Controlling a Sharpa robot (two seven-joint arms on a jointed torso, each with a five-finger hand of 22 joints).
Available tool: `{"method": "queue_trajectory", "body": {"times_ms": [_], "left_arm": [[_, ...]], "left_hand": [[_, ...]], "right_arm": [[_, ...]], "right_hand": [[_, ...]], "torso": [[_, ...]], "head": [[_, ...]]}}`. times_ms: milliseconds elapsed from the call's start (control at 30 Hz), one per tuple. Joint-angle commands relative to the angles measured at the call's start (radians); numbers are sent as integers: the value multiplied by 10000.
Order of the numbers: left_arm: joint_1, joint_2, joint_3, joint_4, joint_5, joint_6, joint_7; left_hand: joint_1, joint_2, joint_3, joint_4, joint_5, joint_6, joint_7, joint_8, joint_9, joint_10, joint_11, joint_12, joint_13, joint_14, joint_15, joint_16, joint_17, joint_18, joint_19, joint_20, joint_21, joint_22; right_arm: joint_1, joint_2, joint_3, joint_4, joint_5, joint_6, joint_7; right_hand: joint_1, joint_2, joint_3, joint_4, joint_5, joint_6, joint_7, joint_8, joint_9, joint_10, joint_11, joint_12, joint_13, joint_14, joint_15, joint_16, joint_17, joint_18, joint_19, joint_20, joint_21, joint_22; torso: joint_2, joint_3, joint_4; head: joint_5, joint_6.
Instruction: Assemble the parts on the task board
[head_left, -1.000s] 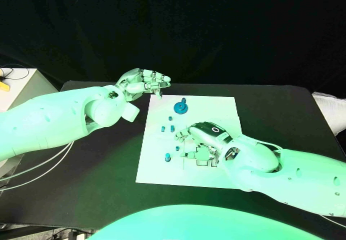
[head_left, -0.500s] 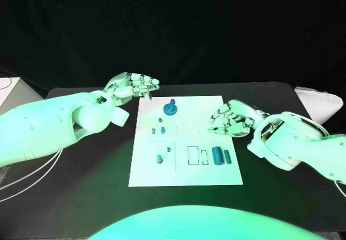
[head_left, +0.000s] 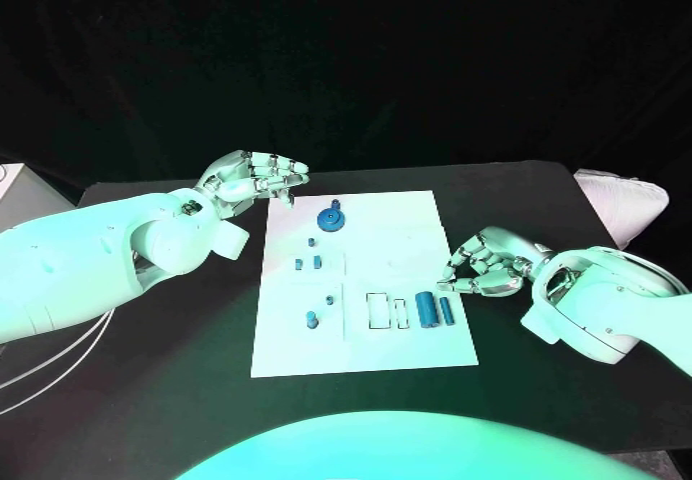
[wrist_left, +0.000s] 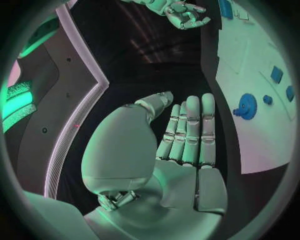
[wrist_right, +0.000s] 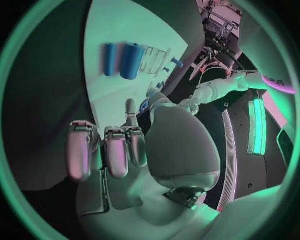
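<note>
My left hand (head_left: 257, 177) sits in the upper left of the head view, just off the top-left corner of the task board (head_left: 382, 250), above the black counter (head_left: 188, 330). From the wrist camera its fingers (wrist_left: 187, 131) lie straight and side by side, thumb alongside, with nothing in the palm; in the head view they look somewhat bent, but I see no part in them.

My right hand (head_left: 488, 265) is at the right of the frame, at the board's right edge, about level with its middle. Its fingers (wrist_right: 106, 150) are curled inward toward the palm and I see nothing gripped in them.

The board lies in the centre of the frame, a white plate running from the upper middle down toward the lower middle. Near its top sits a round blue gear (head_left: 333, 217). Below that, toward the board's left side, is a cluster of small blue pieces (head_left: 307, 263), and lower still a single small blue peg (head_left: 312, 320). In the lower right part of the board two blue cylinders (head_left: 436, 309) lie side by side, the left one thicker, just beside some outlined rectangular slots (head_left: 381, 309). The cylinders are near my right hand but apart from it.
</note>
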Motion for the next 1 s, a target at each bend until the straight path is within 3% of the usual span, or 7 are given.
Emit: {"method": "queue_trajectory", "body": {"times_ms": [33,333,600,1000], "left_arm": [[-9,10,6,36,88,146,145],[-15,-24,6,49,88,157,125],[-16,-44,6,49,88,161,108],[-16,-50,6,70,88,331,46]], "left_hand": [[-9,69,-56,-3,15,-97,13,50,-18,-59,-13,75,-6,-10,51,-38,-13,143,41,14,-44,-24],[-9,69,-56,-3,15,-97,13,50,-18,-59,-13,75,-6,-10,51,-38,-13,143,41,14,-44,-24],[-9,69,-56,-3,15,-97,13,50,-18,-59,-13,75,-6,-10,51,-38,-13,143,41,14,-44,-24],[-45,93,-78,38,15,-97,9,75,-19,-99,-8,106,-3,-14,59,-35,-9,141,50,21,-78,-47]], "right_arm": [[-129,2,-12,98,-764,310,-584],[-478,225,-31,112,-1240,258,-840],[-570,404,-33,-16,-1451,367,-963],[-679,877,-32,-331,-1772,400,-1169]], "right_hand": [[-201,27,-171,-3,-5,108,0,67,24,878,-9,107,2302,899,-31,76,1840,-130,601,33,108,1697],[-469,73,-459,5,4,131,-22,106,53,929,-25,192,2403,918,-43,104,1939,-153,634,22,216,1781],[-574,91,-557,9,-11,133,-27,118,64,933,-28,198,2412,922,-46,111,1964,-161,646,20,254,1809],[-675,110,-651,12,-39,123,-28,124,73,925,-28,185,2402,920,-46,108,1956,-159,642,19,248,1810]], "torso": [[-3,-14,19],[15,-26,31],[11,-25,19],[17,-20,34]], "head": [[-39,1],[-36,1],[-3,1],[-124,1]]}}
